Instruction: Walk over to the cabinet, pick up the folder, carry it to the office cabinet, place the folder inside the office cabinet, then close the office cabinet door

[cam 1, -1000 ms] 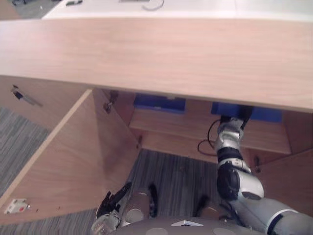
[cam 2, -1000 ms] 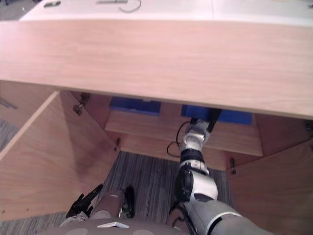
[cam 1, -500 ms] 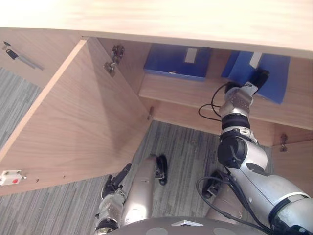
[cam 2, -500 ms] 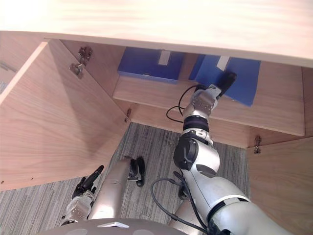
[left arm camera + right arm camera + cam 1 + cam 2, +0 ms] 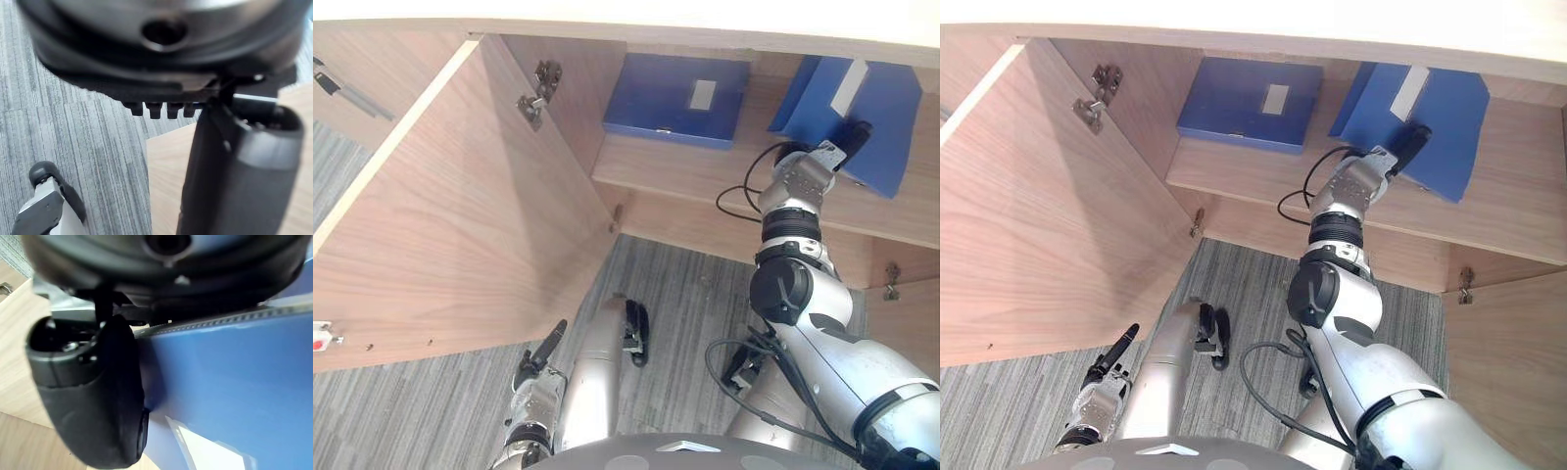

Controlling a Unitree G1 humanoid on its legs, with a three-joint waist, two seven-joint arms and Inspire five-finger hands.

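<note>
Grey striped carpet point(image 5: 685, 313) under the open office cabinet point(image 5: 705, 211); door point(image 5: 440, 225) swung wide at 9 o'clock. Right arm stretched up to 1 o'clock, right hand point(image 5: 850, 139) on the lower edge of the blue folder point(image 5: 886, 108). Thumb point(image 5: 98, 396) clamped flat on the folder's face, other fingers behind it, unseen. Folder tilted, one edge raised off the shelf point(image 5: 685, 171). Flat folder point(image 5: 671, 98) lies at 12 o'clock, a bare gap of shelf between the two. Left hand point(image 5: 536, 360) hangs at 7 o'clock beside the door's edge, fingers straight.
</note>
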